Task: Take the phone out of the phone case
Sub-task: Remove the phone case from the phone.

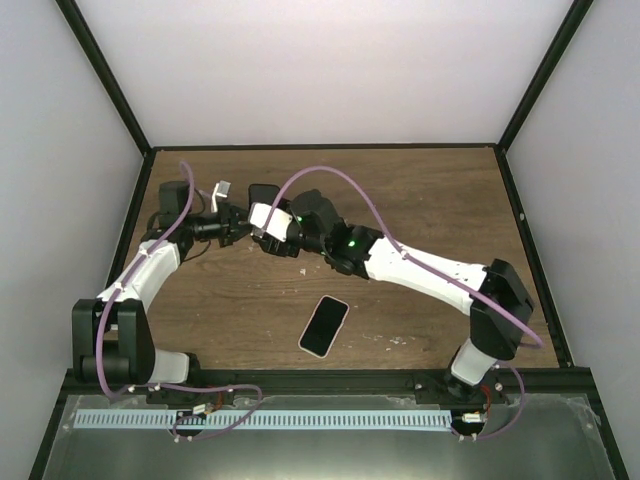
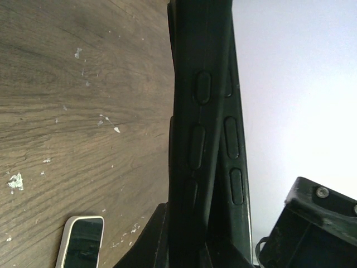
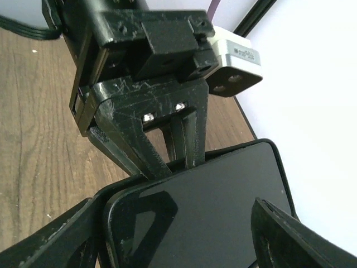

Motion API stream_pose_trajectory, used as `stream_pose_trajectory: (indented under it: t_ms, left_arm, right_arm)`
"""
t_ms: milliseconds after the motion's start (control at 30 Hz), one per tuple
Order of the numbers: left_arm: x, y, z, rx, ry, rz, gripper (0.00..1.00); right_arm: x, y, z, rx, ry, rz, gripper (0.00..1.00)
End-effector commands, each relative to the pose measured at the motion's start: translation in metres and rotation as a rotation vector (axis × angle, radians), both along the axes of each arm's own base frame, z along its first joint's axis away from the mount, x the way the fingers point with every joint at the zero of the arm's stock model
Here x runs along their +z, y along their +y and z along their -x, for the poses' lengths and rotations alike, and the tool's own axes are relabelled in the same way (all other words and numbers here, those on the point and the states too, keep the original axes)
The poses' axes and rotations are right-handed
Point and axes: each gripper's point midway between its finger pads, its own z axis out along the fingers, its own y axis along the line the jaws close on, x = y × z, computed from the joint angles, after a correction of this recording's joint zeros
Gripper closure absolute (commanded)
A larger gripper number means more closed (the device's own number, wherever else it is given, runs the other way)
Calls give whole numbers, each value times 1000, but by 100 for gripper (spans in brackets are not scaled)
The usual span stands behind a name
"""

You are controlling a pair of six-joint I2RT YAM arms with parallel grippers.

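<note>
Where the right wrist camera looks along its own fingers, the black phone case (image 3: 212,206) fills the lower half of the frame. It lies flat between the two fingers of the right gripper (image 3: 178,229), which are spread wide and do not yet grip its edges. From the top of the frame the left gripper (image 3: 177,159) reaches down, its fingers drawn narrow and pinching the case's upper edge.

In the left wrist view the case stands edge-on up the centre, its button bumps showing. The phone (image 2: 82,243) lies screen-up on the wooden table (image 2: 56,84) at the lower left, apart from the case.

In the top view both arms meet over the upper middle of the table with the case between them. The phone lies lower down, about the centre of the frame, near the front edge.
</note>
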Motion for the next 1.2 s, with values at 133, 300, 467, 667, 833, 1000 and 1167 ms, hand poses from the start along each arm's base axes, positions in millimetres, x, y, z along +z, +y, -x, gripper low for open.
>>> stream_pose_trajectory:
  t_ms: [133,300,467,667,833,1000,1167]
  left_arm:
    - [20,-1,-1,-32,-64,32,100]
    - [20,-1,0,-32,-66,33,100]
    - [19,-1,0,-33,-64,32,100]
    - [23,0,7,-29,-99,10,100]
    - [29,0,20,-32,-136,3,100]
    - [26,1,24,-33,-136,-3,100]
    - [24,4,21,-13,-154,-30,100]
  right_arm:
    - [-17,-2,-18,-99,-153,79,32]
    - [-11,-13,-41,-221,-322,96,38]
    - [-6,-21,-51,-277,-468,116,51]
    - [-2,-21,-50,-276,-546,99,63]
    - [7,-20,-49,-283,-592,67,70]
    - [14,-17,-42,-279,-579,37,83]
    - [42,-20,-20,-230,-558,-37,99]
